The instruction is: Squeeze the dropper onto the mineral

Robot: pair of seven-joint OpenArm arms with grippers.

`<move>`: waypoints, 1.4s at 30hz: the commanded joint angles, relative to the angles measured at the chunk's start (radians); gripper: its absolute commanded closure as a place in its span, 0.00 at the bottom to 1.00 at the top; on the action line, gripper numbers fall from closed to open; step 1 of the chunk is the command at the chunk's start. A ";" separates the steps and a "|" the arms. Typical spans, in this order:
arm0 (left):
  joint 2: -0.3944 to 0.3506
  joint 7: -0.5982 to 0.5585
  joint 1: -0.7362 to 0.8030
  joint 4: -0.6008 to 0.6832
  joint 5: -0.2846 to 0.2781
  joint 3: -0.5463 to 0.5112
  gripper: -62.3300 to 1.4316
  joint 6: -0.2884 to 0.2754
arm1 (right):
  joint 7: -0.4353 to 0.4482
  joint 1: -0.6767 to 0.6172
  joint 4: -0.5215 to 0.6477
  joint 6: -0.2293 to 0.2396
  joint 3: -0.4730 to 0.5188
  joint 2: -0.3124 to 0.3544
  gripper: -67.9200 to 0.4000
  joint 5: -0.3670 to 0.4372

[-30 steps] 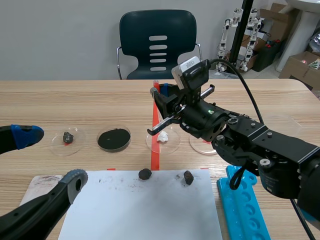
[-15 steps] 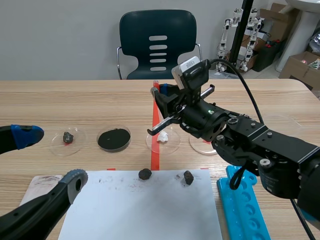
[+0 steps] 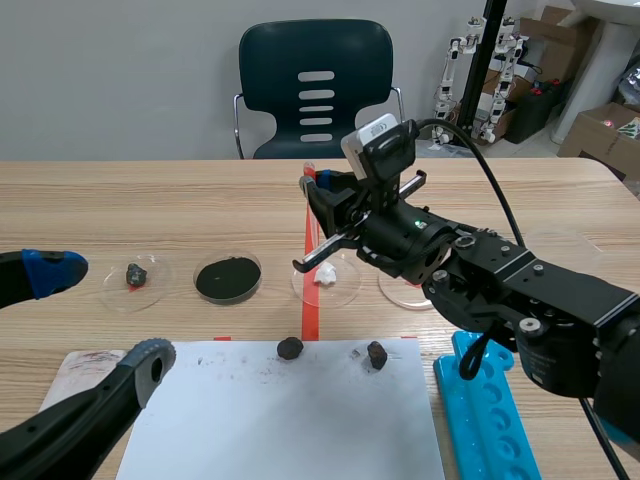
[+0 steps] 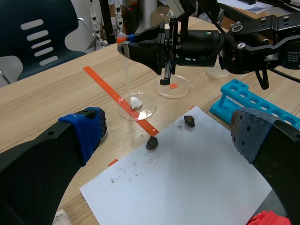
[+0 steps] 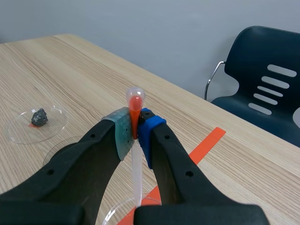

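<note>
My right gripper [image 3: 318, 190] is shut on a clear plastic dropper [image 5: 135, 105] with red liquid in its bulb. It holds the dropper upright, and the stem [image 4: 126, 70] points down over a petri dish [image 3: 340, 293]. A white mineral [image 3: 324, 275] lies in that dish, also visible in the left wrist view as the white mineral [image 4: 136, 102]. The tip hangs just above the mineral, apart from it. My left gripper [image 4: 166, 133] is open and holds nothing, high above the table at the near left, well short of the dish.
Left of the white mineral stand a dish of black powder [image 3: 228, 278] and a dish with a dark rock [image 3: 136, 274]. Two dark rocks [image 3: 290, 348] [image 3: 376, 354] lie on white paper [image 3: 290, 420]. An empty dish [image 3: 410, 292] and a blue tube rack [image 3: 490, 420] are at the right.
The right gripper with the dropper has stayed in place. The left arm has not moved.
</note>
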 commanded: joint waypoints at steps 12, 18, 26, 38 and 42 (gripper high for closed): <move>0.002 -0.014 0.000 0.006 -0.014 0.001 0.10 -0.002 | 0.011 0.014 0.019 0.000 0.001 0.000 0.98 0.010; 0.002 -0.014 0.000 0.006 -0.014 0.001 0.10 -0.002 | 0.011 0.014 0.019 0.000 0.001 0.000 0.98 0.010; 0.002 -0.014 0.000 0.006 -0.014 0.001 0.10 -0.002 | 0.012 0.014 0.021 0.000 0.001 0.003 0.98 0.010; 0.002 -0.014 0.000 0.006 -0.013 0.001 0.10 -0.002 | 0.010 -0.104 0.258 -0.005 0.044 0.116 0.98 0.030; 0.002 -0.014 0.000 0.006 -0.013 0.001 0.10 -0.002 | 0.003 -0.201 0.386 -0.005 0.113 0.162 0.96 0.029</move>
